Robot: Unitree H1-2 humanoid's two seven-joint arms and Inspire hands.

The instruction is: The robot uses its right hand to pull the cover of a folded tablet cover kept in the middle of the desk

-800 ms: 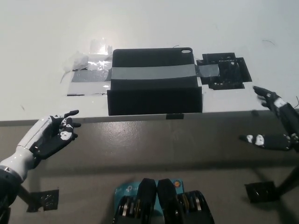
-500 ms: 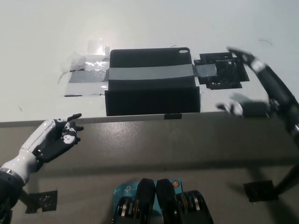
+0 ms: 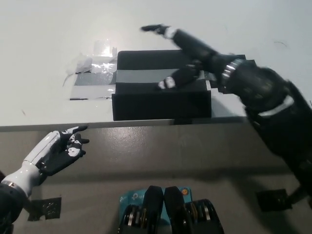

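Note:
A black folded tablet cover (image 3: pixel 146 97) lies in the middle of the white desk (image 3: pixel 48 29), held down by a grey tape band (image 3: pixel 141 76) across it. My black right hand (image 3: pixel 192 53) hovers above the cover's right half, open with fingers spread; one fingertip reaches past the cover's far edge. The arm hides the cover's right far corner. My white left hand (image 3: pixel 56 148) rests open below the desk's front edge at the lower left.
Clear and grey tape patches (image 3: pixel 92 73) stick to the desk left of the cover. A black taped patch (image 3: pixel 243 66) lies to its right, mostly behind my right arm. The desk's front edge (image 3: pixel 146 123) runs just under the cover.
My right arm has swung up and left from beside the desk's right edge to over the cover. The left hand has barely moved.

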